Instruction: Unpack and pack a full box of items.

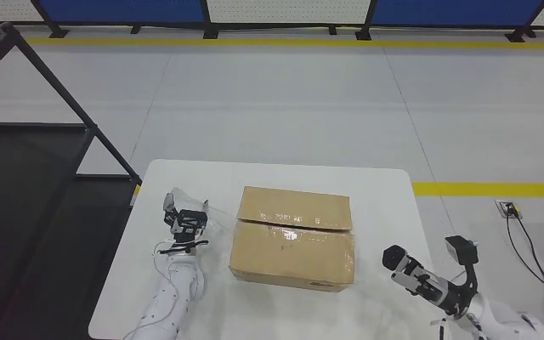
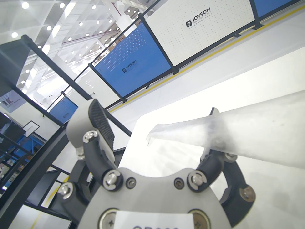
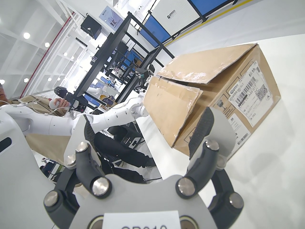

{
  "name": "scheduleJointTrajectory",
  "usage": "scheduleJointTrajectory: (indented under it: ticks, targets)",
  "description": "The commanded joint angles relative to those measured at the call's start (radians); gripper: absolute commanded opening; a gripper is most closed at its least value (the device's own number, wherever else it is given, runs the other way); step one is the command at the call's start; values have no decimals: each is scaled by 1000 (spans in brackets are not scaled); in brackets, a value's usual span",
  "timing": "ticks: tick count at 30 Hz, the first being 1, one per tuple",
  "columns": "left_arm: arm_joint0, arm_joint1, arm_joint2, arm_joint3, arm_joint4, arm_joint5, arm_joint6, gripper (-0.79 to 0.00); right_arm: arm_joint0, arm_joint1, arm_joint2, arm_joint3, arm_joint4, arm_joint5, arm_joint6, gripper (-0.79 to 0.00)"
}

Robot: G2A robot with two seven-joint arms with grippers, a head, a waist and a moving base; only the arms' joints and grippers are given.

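Note:
A brown cardboard box [image 1: 293,238] lies in the middle of the white table [image 1: 280,174], its top flaps folded down with a seam between them. My left gripper [image 1: 187,212] is to the box's left, and its fingers stand wide open [image 2: 155,110]. A strip of clear tape [image 2: 238,132] clings to one finger and runs across toward the box [image 1: 219,209]. My right gripper [image 1: 393,257] is off the box's right front corner, open with nothing between its fingers [image 3: 145,125]. The box [image 3: 202,84] with its label faces it, flaps slightly lifted.
A black metal rack [image 1: 51,170] stands beside the table's left edge. Bare tabletop lies behind the box and to its right. Blue and white partition panels [image 1: 289,10] line the far side of the floor.

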Motion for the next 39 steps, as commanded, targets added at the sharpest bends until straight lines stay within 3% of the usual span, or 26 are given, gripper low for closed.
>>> scheduleJointTrajectory:
  ticks: [1, 10, 20, 25, 39]
  targets:
    - [38, 9, -22, -45, 7, 2, -18, 0, 10, 0, -7, 3, -1, 2, 4, 0]
    - [211, 44, -112, -268, 44, -48, -172, 0, 66, 3, -48, 17, 6, 22, 37, 0]
    - [213, 44, -111, -269, 44, -51, -174, 0, 92, 7, -65, 30, 11, 25, 46, 0]
    - [216, 47, -125, -266, 48, -70, -239, 0, 93, 10, -65, 29, 14, 25, 50, 0]
    - [209, 68, -263, -222, -42, -94, -331, 0, 106, 17, -81, 30, 27, 38, 73, 0]
